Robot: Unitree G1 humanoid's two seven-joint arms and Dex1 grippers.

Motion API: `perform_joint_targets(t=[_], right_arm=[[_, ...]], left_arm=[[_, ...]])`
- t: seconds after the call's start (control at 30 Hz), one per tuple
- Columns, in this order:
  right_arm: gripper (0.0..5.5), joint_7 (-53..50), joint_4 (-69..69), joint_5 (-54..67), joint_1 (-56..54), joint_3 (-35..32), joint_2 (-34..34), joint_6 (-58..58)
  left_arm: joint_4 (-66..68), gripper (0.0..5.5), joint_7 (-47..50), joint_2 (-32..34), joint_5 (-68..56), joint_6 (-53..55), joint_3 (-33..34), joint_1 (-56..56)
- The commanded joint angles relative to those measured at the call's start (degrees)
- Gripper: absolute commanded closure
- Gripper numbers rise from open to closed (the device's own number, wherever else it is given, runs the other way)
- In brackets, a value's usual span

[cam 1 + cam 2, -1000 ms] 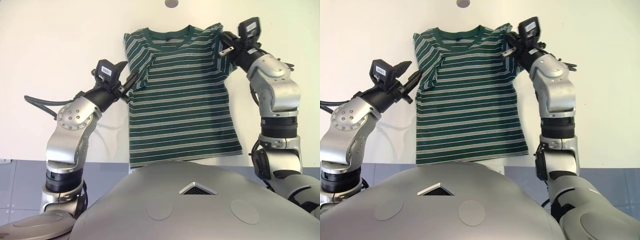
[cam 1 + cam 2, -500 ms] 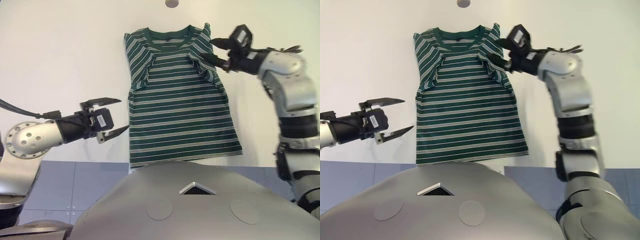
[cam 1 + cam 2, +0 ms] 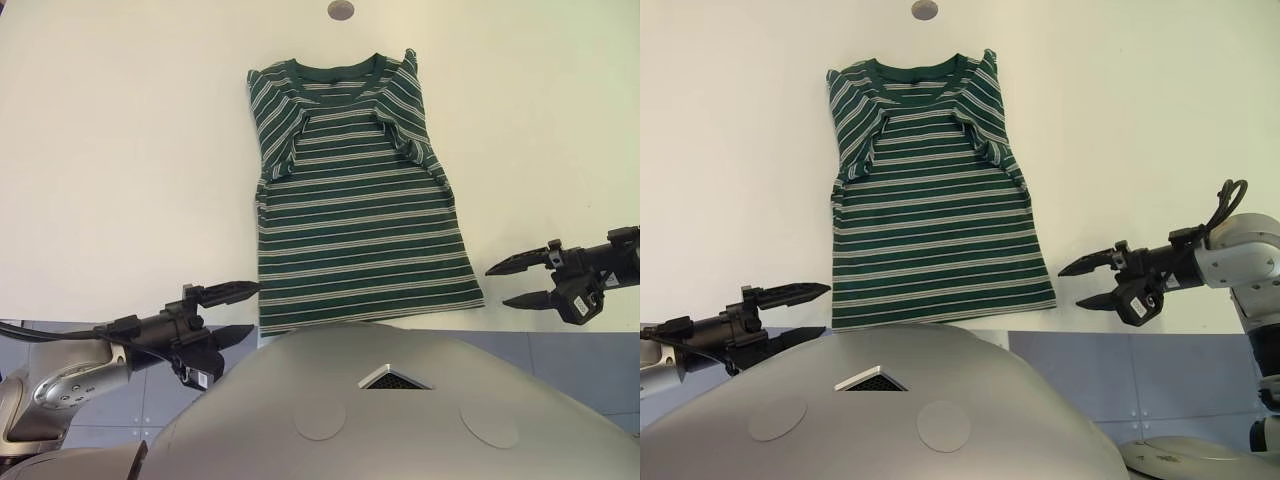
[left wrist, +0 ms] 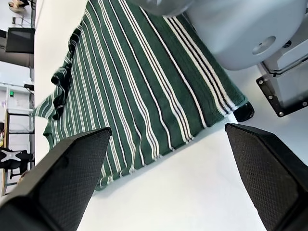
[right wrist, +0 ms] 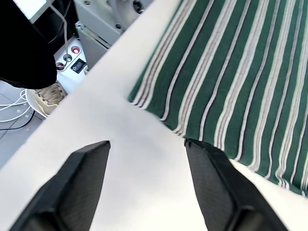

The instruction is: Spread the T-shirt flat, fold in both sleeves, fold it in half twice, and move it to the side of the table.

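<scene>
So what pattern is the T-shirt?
Dark green T-shirt with thin white horizontal stripes, clearest in the left eye view.

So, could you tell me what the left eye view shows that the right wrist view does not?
Left eye view: the whole T-shirt with its neckline and both sleeves folded in, a grey disc at the far edge of the table, and the left pincer, open, near the hem. Right wrist view: a close look at one hem corner and, past the table's edge, a grey box with red buttons. Both: the striped shirt flat on the white table, and the right pincer, open, touching nothing.
</scene>
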Motion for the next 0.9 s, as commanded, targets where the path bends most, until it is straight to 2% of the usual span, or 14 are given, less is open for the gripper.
perform_joint_targets(t=[0.03,0.07,0.17,0.37,0.57,0.9], right_arm=[[2.62,-3.7,0.1,-1.2,-1.2,3.0,1.9,0.2],[2.62,-4.3,-0.1,-1.4,-1.3,3.8,1.9,0.6],[3.09,-6.7,0.1,-2.8,-2.0,5.4,2.4,1.4],[4.39,-10.4,-1.1,-3.9,-3.7,8.2,3.2,4.0],[5.5,-11.8,-1.7,-4.3,-4.3,10.1,2.3,5.0],[5.5,-12.9,-1.3,-4.6,-4.4,11.6,1.5,5.0]], left_arm=[[1.1,1.15,1.3,0.4,2.1,-0.1,-2.4,-1.1],[1.2,1.15,1.5,0.8,2.3,0.0,-2.8,-1.3],[2.0,1.15,2.1,1.7,3.1,-0.1,-3.3,-1.8],[2.3,1.15,2.2,3.3,3.6,0.3,-5.6,-2.0],[2.1,2.36,3.0,2.8,4.4,2.4,-9.0,-3.7],[3.6,4.35,3.2,4.1,2.4,4.8,-12.0,-3.5]])
